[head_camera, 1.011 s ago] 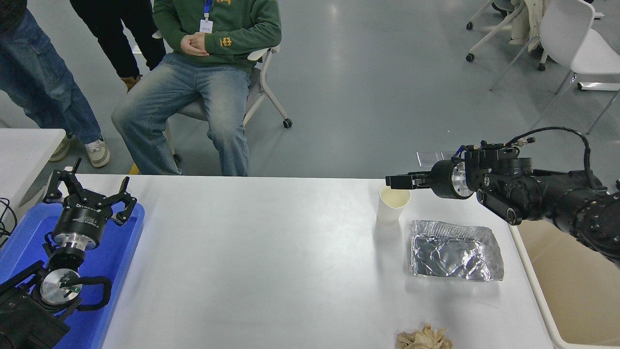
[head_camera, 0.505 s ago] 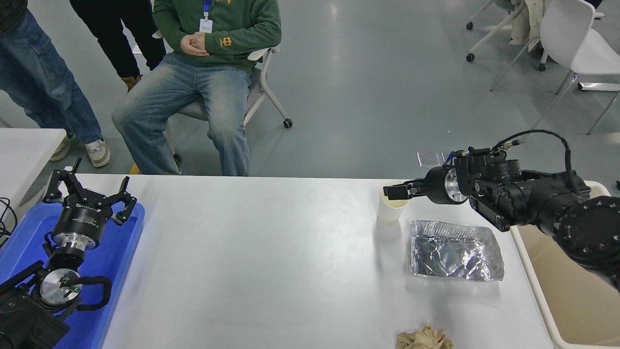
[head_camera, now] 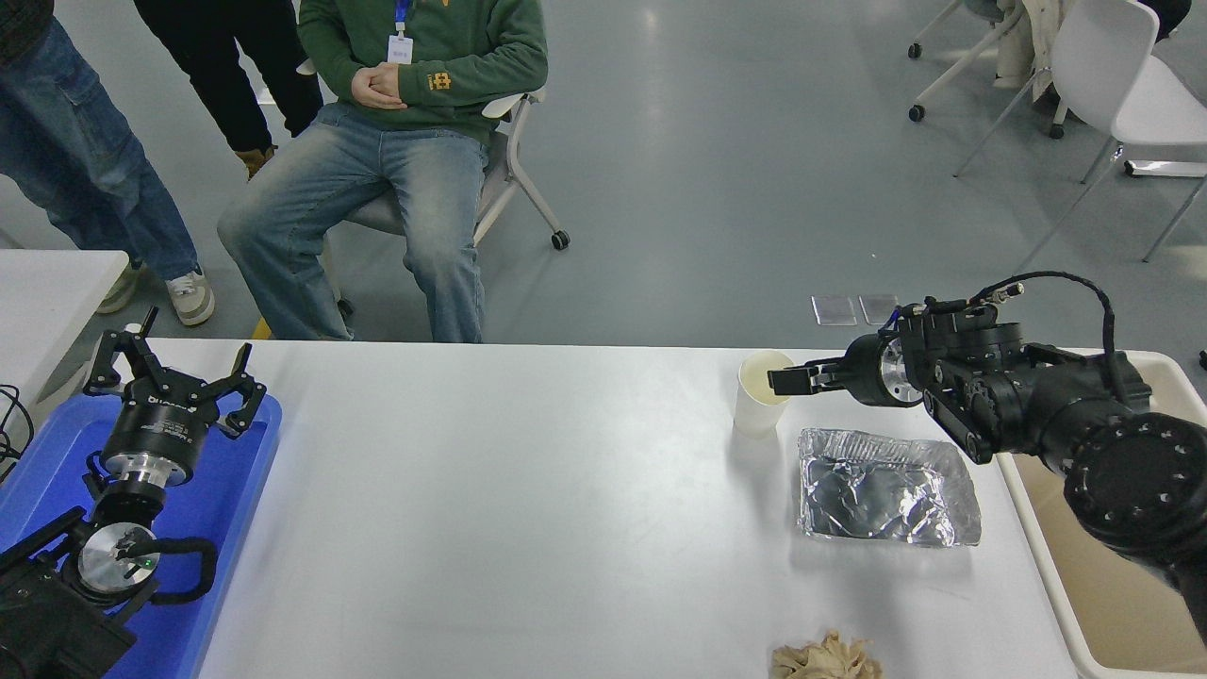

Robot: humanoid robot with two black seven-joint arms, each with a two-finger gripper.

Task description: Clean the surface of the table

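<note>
Right end effector point(head_camera: 785, 380) reaches in sideways at the rim of the paper cup point(head_camera: 760, 396), far right on the tabletop point(head_camera: 490, 490). Whether its fingers pinch the rim, cannot tell. To lift well: one finger inside, one outside, close gently, raise straight, carry to the cream bin point(head_camera: 1113, 566) just off the right edge.

Left end effector point(head_camera: 170, 387) parked, fingers spread, over the blue tray point(head_camera: 236, 509).

Also remaining: foil tray point(head_camera: 886, 490) near the cup, crumpled tissue point(head_camera: 826, 658) at the near edge. A seated person and others beyond the far side; grey floor, white chairs.
</note>
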